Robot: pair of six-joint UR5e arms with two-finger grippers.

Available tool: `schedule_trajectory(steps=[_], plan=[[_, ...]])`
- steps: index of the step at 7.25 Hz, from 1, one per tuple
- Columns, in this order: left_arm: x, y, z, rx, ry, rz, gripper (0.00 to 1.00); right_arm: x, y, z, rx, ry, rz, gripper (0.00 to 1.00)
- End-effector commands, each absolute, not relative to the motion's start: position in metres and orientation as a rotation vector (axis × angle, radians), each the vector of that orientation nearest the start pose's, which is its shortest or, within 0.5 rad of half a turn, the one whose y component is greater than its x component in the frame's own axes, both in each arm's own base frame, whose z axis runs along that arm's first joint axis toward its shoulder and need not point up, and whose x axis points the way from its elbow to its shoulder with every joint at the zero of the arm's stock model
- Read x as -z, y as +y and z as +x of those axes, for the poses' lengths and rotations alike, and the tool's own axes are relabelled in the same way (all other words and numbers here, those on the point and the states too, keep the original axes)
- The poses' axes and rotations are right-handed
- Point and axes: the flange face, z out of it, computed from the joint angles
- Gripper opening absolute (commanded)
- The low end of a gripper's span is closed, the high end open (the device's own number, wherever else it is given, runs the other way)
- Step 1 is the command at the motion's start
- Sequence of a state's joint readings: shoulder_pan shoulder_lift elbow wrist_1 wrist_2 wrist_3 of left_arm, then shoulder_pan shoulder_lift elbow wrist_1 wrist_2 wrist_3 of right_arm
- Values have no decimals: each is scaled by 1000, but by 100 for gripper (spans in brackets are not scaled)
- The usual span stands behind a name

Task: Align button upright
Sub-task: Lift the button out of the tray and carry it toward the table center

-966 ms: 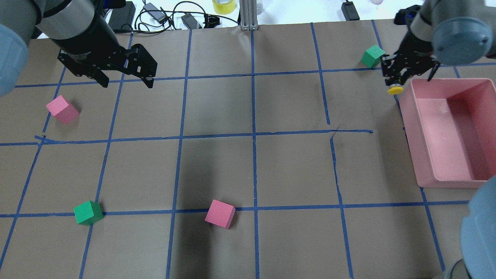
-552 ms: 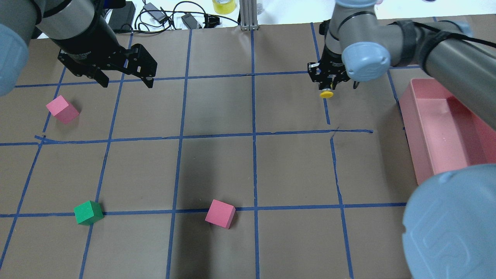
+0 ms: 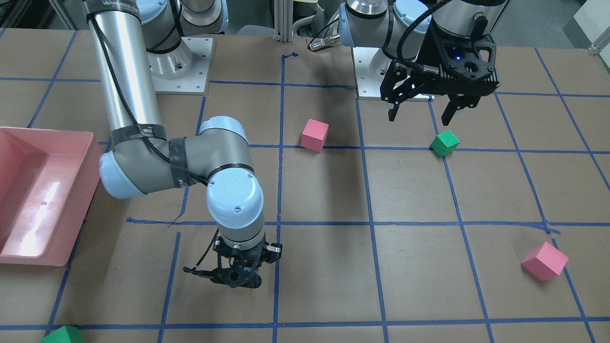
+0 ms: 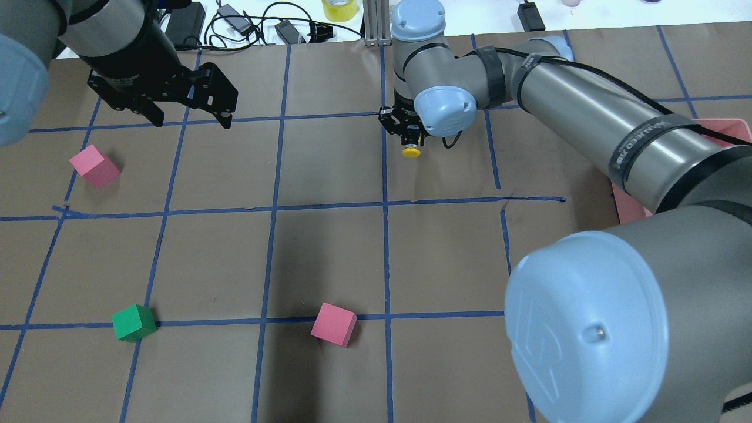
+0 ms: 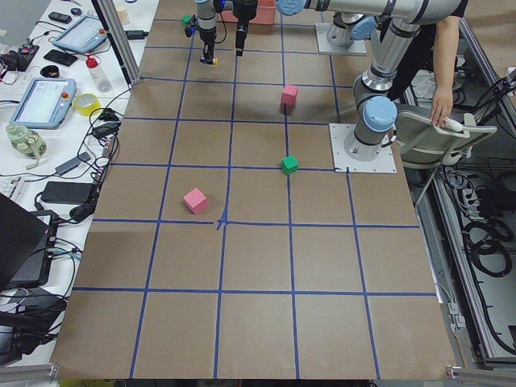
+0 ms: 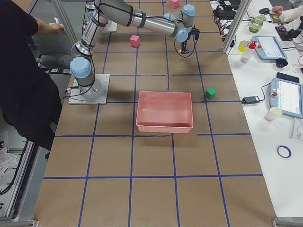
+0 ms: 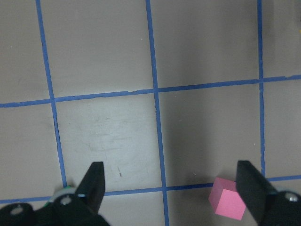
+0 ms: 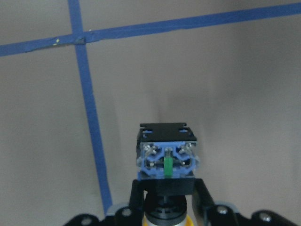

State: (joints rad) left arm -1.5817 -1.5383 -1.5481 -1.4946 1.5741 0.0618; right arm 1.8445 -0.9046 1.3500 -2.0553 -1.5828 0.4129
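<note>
My right gripper [image 4: 409, 143] is shut on the button [image 4: 411, 152] and holds it just above the table, near the centre blue line at the far side. The yellow cap shows in the overhead view. In the right wrist view the button's blocky blue, silver and black base [image 8: 167, 157] points level toward the table's far edge, with the fingers [image 8: 136, 197] clamped lower on it. In the front-facing view the right gripper [image 3: 237, 277] hides the button. My left gripper [image 4: 192, 122] is open and empty, hovering at the far left; it also shows in the front-facing view [image 3: 419, 118].
Pink cubes [image 4: 94, 166] [image 4: 333, 324] and a green cube [image 4: 134, 322] lie on the brown paper. Another green cube [image 6: 210, 92] sits next to the pink bin [image 6: 164, 126]. The right arm's long link [image 4: 587, 117] spans the table's right half. Cables lie beyond the far edge.
My right gripper has carried the button leftward, from beside the pink bin to near the table's centre line. The left arm has stayed put.
</note>
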Motion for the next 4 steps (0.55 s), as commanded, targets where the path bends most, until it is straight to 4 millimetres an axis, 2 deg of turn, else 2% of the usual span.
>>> schedule_trajectory(steps=[1,2,3,4], plan=[[-520,-495,-137,223,3125,105,100,-212,-647,359,38,3120,261,0],[-518,-507,-137,301,3130,95,100,-201,-642,377,59,3115,235,0],[-506,-513,-138,292,3134,105,100,-200,-640,382,57,3112,237,0],[-497,-511,-141,268,3135,119,100,-198,-636,388,44,3103,221,0]])
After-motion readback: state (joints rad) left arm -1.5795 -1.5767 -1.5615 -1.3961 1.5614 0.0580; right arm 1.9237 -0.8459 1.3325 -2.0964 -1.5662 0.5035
